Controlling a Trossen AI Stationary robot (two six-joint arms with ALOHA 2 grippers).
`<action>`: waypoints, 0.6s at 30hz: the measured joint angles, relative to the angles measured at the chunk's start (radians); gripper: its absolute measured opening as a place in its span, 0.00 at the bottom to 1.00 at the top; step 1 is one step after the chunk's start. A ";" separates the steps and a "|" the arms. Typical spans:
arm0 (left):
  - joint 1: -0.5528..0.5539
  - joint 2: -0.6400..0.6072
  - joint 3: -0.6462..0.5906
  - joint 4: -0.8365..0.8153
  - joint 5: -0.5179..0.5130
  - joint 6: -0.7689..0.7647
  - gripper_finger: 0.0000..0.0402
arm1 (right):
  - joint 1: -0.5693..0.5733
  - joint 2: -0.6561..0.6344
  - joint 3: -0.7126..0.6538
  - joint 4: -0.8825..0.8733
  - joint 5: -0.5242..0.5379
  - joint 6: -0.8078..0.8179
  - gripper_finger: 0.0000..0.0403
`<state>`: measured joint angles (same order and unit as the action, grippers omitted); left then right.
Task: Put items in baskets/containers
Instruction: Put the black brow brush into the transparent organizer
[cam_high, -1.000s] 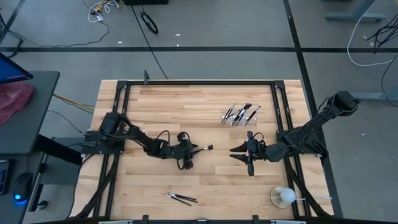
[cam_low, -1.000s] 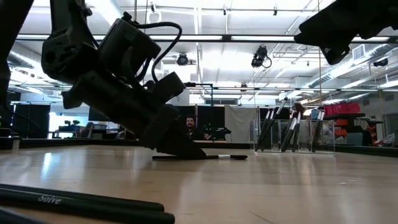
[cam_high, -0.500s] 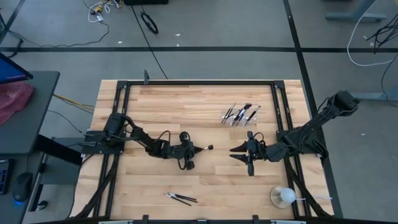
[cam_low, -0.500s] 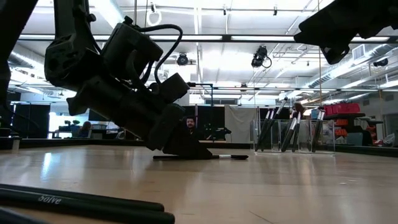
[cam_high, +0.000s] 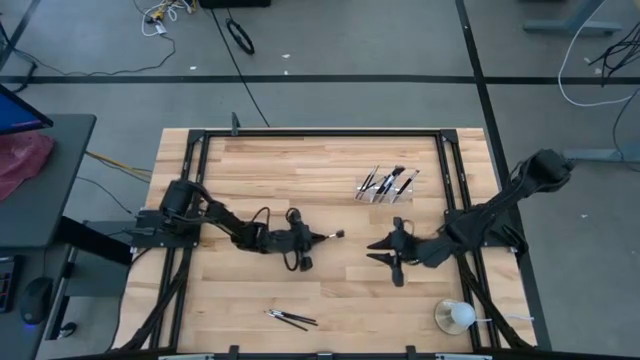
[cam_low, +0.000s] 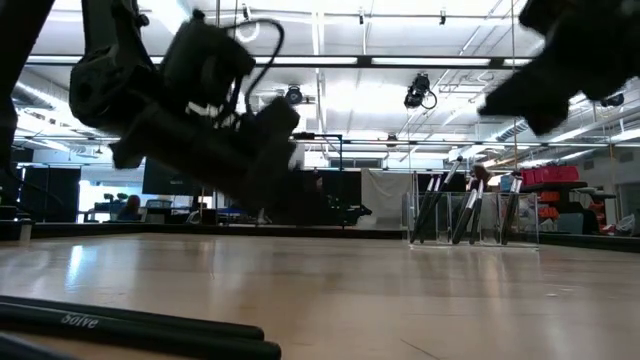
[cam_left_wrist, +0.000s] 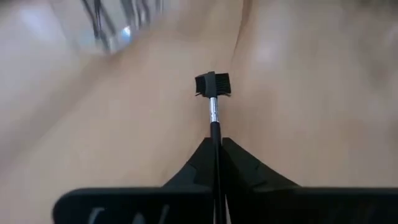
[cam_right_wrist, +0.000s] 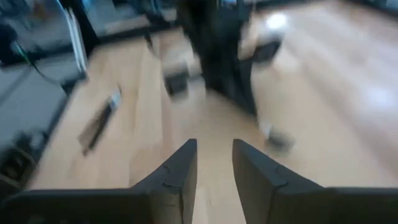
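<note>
- Left gripper (cam_high: 308, 238) pinches a thin makeup brush (cam_left_wrist: 214, 102) above mid-desk, its dark comb-like head jutting past the fingertips.
- Right gripper (cam_high: 385, 253) hovers nearby, fingers slightly parted, empty.
- Clear plastic tray (cam_high: 387, 184) holds upright brushes, well apart.
- Pale wood-plank desk (cam_high: 300, 170); three brushes (cam_high: 290, 319) lie near its front edge.

- The one readable text is the pale word "Solve", or something close to it, since the letters are small. It is printed along the dark handle of a makeup brush (cam_low: 130, 330) lying on the wooden table (cam_low: 400, 290) nearest the low camera.
- The other views carry no legible writing.
</note>
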<state>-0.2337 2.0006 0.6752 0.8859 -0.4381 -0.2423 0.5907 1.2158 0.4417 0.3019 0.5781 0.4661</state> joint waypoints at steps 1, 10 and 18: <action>0.000 -0.013 0.003 0.024 -0.003 0.002 0.03 | 0.000 0.030 -0.006 0.009 -0.014 0.020 0.26; -0.012 -0.044 0.006 0.291 0.067 0.028 0.04 | 0.000 0.372 -0.050 0.358 0.021 0.115 0.44; -0.063 -0.044 0.102 0.308 0.137 0.068 0.04 | 0.000 0.590 -0.014 0.910 0.181 -0.211 0.52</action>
<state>-0.2968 1.9568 0.7774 1.1936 -0.3009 -0.1742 0.5907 1.8063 0.4278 1.2114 0.7593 0.2551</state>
